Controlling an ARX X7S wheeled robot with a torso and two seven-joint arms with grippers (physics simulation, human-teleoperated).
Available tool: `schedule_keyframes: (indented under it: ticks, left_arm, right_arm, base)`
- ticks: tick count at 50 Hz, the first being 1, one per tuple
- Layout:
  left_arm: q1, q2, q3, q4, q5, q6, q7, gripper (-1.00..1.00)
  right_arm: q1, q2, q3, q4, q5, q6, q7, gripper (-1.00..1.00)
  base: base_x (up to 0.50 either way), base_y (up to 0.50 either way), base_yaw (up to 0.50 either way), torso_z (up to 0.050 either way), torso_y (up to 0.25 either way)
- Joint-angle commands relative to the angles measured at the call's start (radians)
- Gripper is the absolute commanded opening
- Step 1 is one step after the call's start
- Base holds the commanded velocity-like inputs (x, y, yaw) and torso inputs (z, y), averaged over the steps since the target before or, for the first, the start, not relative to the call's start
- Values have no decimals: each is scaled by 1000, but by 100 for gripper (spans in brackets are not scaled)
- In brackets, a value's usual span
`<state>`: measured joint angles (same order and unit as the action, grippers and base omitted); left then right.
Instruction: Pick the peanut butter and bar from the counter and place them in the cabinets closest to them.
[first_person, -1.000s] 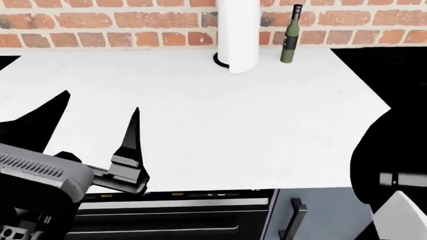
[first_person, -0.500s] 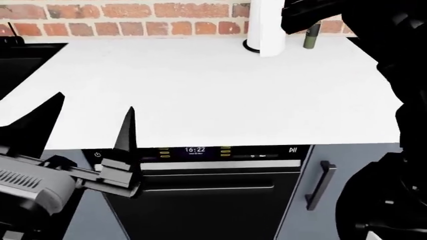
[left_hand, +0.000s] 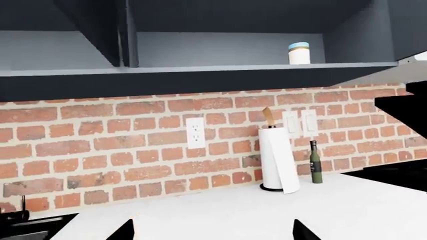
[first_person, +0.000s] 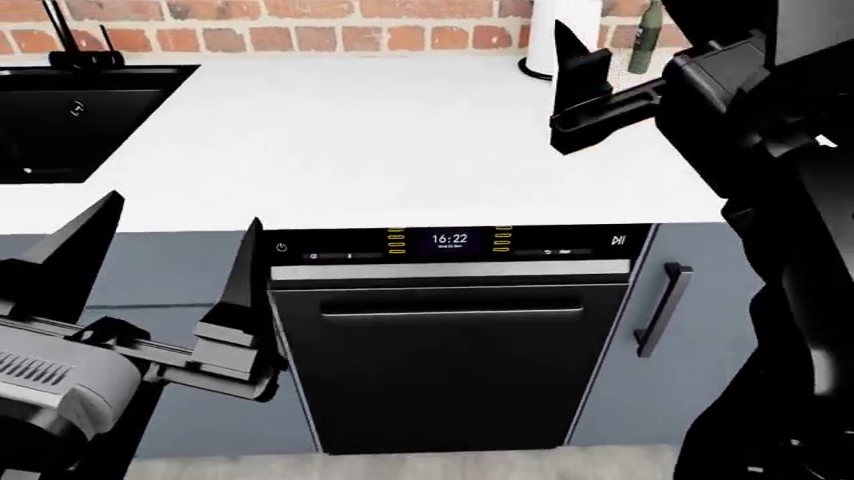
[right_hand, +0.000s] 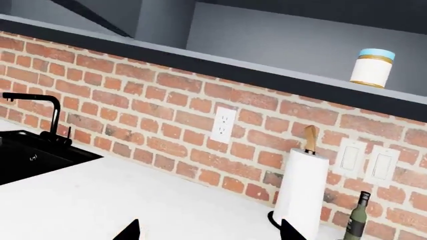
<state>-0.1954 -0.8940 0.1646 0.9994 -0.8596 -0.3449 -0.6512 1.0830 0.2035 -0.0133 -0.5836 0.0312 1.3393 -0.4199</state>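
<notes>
1. Left wrist: the jar (left_hand: 299, 53) stands upright on the open cabinet shelf (left_hand: 200, 70), above the paper roll (left_hand: 278, 159) and bottle (left_hand: 315, 169) on the bench (left_hand: 267, 215). My left pincer's tips sit wide apart, holding nothing.
2. Head: my left pincer (first_person: 160, 270) gapes empty before the grey cabinet front left of the dishwasher (first_person: 454, 340); my right pincer (first_person: 581, 85) is over the bench, its opening unclear here.
3. Right wrist: fingertips spread, empty; the jar (right_hand: 373, 68) is on the shelf, the sink (right_hand: 33, 155) is beside the bench.

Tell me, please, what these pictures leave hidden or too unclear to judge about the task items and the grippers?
- The bar: in no view, so its place is unknown.
- Peanut butter label: too small to read on the open cabinet shelf.
- Left gripper: only fingertips in its wrist view, cut by the edge.
- Right gripper: partly hidden by the arm in the head view.
</notes>
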Motion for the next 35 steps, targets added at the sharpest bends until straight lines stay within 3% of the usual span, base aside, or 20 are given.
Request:
schedule_keyframes:
  ticks: [1,35]
  left_arm:
    - [26,-4,-3,-23,15,26,6,100]
    - [59,-8,-16,-45,28,69,8,100]
  right_arm:
    - [-120,13,4,-58,16,-91,-16,100]
    - [-209,-17,-34,-53,58,-197,-21,100]
  base:
    - [14,500,0,0,0]
    - [14,500,0,0,0]
